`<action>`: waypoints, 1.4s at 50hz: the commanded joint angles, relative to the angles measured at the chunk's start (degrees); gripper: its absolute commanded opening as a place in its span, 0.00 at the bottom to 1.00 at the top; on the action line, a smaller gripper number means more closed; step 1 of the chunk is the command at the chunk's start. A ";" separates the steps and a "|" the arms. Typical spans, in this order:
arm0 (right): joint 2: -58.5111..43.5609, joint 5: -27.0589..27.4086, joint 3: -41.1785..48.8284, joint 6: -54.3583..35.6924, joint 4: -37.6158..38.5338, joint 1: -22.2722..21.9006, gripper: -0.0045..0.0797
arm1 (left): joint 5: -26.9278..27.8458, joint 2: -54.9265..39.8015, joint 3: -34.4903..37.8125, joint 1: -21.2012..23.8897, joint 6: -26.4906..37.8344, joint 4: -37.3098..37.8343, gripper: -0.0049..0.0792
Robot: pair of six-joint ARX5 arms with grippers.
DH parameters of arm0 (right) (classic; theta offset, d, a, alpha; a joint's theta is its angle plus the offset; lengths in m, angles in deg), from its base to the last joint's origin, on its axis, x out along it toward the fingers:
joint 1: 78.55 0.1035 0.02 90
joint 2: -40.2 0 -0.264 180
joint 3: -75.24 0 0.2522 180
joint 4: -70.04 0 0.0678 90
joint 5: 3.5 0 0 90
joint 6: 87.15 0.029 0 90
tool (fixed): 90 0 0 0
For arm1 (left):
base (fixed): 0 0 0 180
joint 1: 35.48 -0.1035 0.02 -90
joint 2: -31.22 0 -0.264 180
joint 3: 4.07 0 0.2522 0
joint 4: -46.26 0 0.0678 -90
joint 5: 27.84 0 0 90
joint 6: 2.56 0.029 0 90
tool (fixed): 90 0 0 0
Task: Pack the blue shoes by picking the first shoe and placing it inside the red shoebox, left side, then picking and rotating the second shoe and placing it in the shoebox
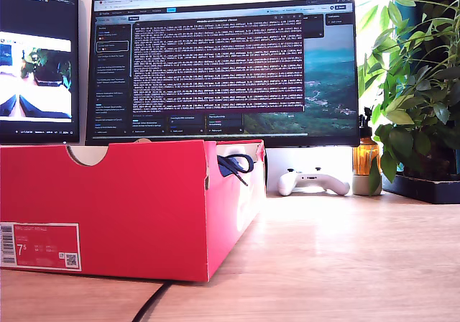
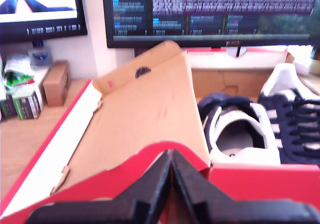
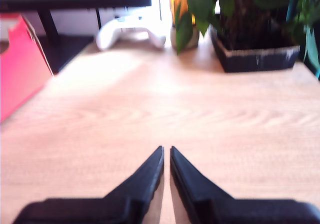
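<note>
Surface: light wood-grain, lit brightly from the exterior view's right. Behind it, two monitors: a large one showing text logs and a second at the exterior view's left edge. A white game controller lies under the large monitor; beside it an amber bottle and a leafy plant in a dark planter at the exterior view's right. A dark cable runs along the surface below the box.

My first claw: tips pressed together, nothing between them; it hangs just over the near red wall of the red shoebox. Contact with the wall cannot be told.

My second claw: tips almost together with only a thin slit between them, holding nothing, over bare surface well apart from the box.

Count: one red shoebox, on the exterior view's left, its "7.5" label facing the exterior camera, a brown flap leaning inside. Two blue shoes in the box, side by side, in the first wrist view. A dark lace loop hangs over the box's edge in the exterior view.
</note>
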 commanded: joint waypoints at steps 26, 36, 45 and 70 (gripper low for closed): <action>3.48 0.09 2.08 -1.20 4.15 0.39 0.04 | -0.35 0.48 1.03 0.26 0.07 3.45 0.04; 9.92 -0.04 2.08 -0.57 5.20 0.39 0.04 | -0.35 0.48 1.03 0.26 -1.01 6.10 0.04; 16.50 -0.46 2.08 -1.92 4.66 0.39 0.04 | -0.20 0.48 1.03 0.26 -1.36 9.64 0.04; 27.93 -2.21 1.86 6.97 -2.25 0.37 0.04 | -0.13 0.48 1.03 0.26 -1.36 11.45 0.04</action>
